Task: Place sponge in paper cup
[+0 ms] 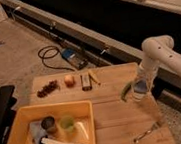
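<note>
Yellow bin (pixel 15 142) holds your cloth (pixel 35 130), dark can (pixel 49 124) and green cup (pixel 67 123); gripper (pixel 140 90) sits over the paper cup (pixel 139 96) at the worktop (pixel 118 118) right edge, sponge (pixel 139 86) there, jaws partly open and opening.
</note>
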Robot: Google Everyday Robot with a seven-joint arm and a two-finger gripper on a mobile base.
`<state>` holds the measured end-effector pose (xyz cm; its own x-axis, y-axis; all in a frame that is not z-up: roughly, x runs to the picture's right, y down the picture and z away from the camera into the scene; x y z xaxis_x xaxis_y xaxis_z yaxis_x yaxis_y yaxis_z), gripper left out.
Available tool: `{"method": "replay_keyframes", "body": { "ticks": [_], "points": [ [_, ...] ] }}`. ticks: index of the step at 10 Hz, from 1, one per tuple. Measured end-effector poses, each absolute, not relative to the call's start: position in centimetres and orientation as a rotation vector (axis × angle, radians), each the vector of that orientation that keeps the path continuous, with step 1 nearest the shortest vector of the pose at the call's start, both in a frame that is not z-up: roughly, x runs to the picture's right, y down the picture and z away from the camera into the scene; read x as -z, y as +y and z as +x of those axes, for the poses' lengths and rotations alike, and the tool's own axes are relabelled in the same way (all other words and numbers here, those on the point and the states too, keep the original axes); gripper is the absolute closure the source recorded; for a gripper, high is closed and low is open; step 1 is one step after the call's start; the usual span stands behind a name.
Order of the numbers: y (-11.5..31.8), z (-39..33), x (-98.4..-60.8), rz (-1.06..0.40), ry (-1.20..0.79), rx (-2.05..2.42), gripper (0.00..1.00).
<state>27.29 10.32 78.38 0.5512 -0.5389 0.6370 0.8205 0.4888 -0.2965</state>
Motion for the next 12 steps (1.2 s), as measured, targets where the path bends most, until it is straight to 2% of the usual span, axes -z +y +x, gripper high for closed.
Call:
{"method": "replay_keyframes", "body": {
  "ticks": [2, 3, 10, 12],
  "points": [
    [10.8, 26.7, -78.9, -0.639, -0.526, 0.869, 0.39],
    [11.0, 26.6, -79.2, -0.646, -0.537, 0.868, 0.37],
    [11.0, 26.9, -79.4, -0.642, -0.529, 0.851, 0.37],
    [9.8, 29.3, -77.2, -0.619, -0.476, 0.824, 0.37]
  ]
}}
